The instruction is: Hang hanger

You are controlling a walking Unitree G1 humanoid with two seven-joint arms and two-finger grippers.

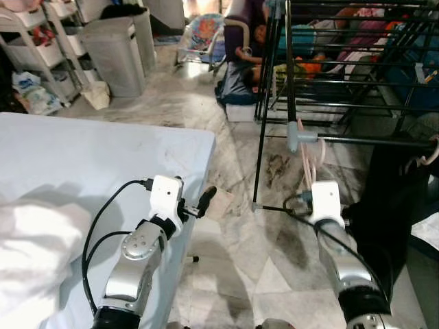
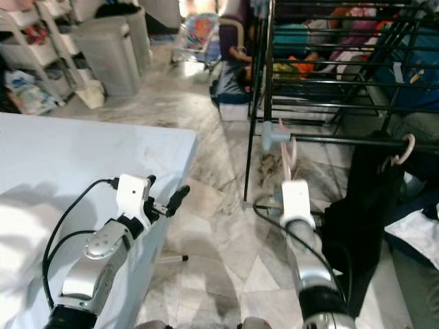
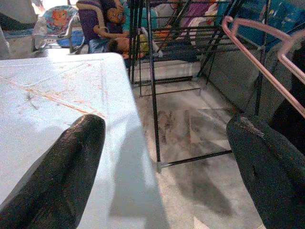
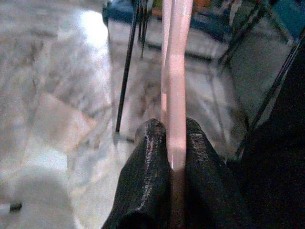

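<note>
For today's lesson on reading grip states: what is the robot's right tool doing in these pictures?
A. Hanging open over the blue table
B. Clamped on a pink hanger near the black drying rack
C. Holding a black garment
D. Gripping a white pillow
B: in the right wrist view the right tool has both black fingers pressed against the pink hanger, close to the black drying rack.

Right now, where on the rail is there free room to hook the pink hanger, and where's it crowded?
Free: the bare stretch of black rail between the grey joint and the black garment. The right gripper holds the pink hanger just below that joint. Crowded: the rail's right end, where another pink hanger carries the garment. The left gripper hangs open beside the white table.
</note>
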